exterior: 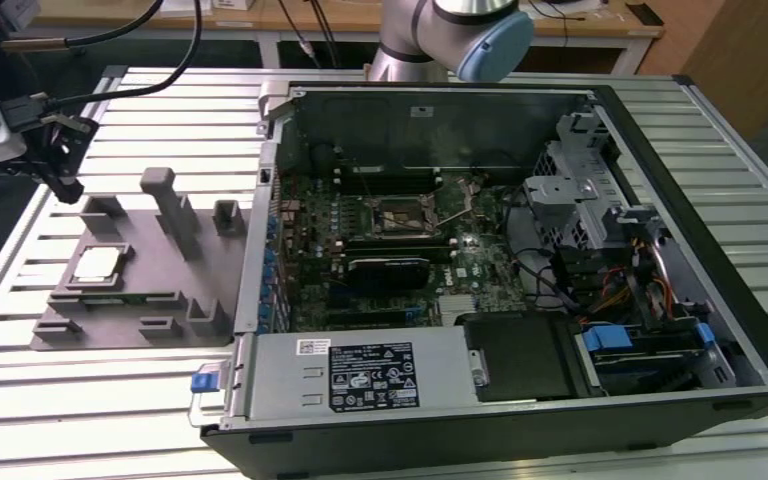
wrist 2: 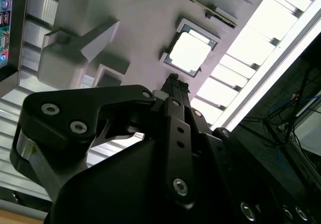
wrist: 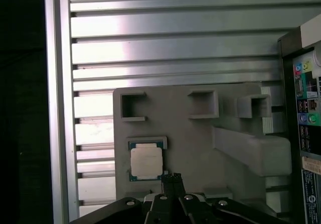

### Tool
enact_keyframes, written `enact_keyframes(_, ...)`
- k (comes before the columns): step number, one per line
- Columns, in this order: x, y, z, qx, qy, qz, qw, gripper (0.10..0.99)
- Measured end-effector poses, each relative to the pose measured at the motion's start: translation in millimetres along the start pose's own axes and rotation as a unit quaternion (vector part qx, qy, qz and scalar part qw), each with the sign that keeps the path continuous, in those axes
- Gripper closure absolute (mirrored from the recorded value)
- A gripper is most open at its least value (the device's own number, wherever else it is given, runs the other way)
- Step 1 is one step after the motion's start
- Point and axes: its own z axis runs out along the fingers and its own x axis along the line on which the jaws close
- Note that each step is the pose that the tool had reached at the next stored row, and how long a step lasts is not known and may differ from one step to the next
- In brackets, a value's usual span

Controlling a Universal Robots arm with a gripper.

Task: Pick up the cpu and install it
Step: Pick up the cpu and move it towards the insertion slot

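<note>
Cpu in grey holder, closed fingers near

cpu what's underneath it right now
The cpu lies in a square framed pocket of the grey fixture plate, which rests on the slatted aluminium table. The chip itself covers its underside and the pocket floor.

Cpu: pale metal top plate, satin, slight glare, thin darker rim. Holder block under it: matt grey plastic, faintly grainy. Surface: bare ribbed aluminium slats, brushed, strong sheen. Gripper: matt black links, bright steel screw heads. Computer case: smooth black outer shell, dull grey sheet metal inside. Motherboard: green board, dark glossy parts. Power supply: grey sheet metal, black-and-white paper labels. Arm: smooth silver-grey tube, light blue plastic cap.
</note>
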Motion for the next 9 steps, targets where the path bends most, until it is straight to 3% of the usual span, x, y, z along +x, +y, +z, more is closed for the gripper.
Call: enact_keyframes(9, 2.2, -0.3, 2.7, 0.0, 0.0, 0.0, 1.0, 0.98)
